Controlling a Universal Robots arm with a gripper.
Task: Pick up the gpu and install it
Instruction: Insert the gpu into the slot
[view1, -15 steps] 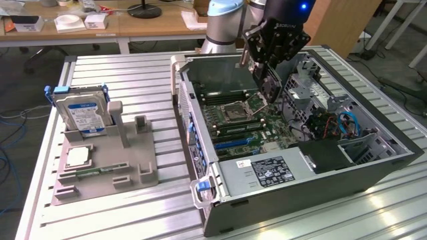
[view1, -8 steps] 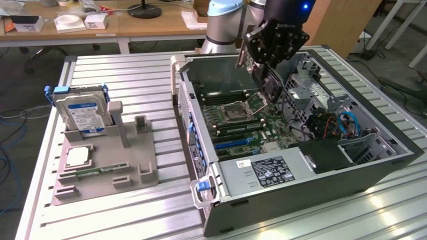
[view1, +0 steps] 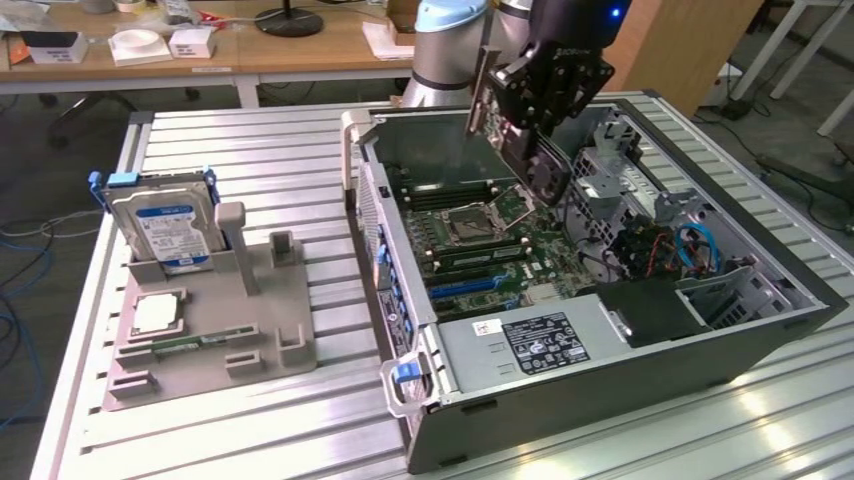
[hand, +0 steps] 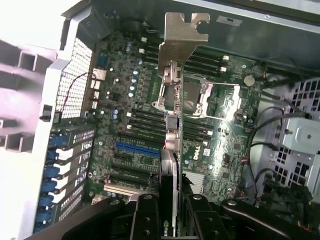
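— Above the open case (view1: 747, 330), where is the gpu (hand: 172, 100) held?
— Edge-on over the motherboard (hand: 225, 150), its long axis running from the gripper (hand: 171, 202) out to the silvery bracket (hand: 182, 40).
— And the fingers (hand: 147, 215)?
— Partly apart, clamped on the card's two faces. The blue slot (hand: 137, 148) seems offset to one side, not yet met.

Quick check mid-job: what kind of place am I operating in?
Probably a robotics lab workbench: an open computer case on a slatted metal table, a parts fixture beside it, cluttered desks behind.
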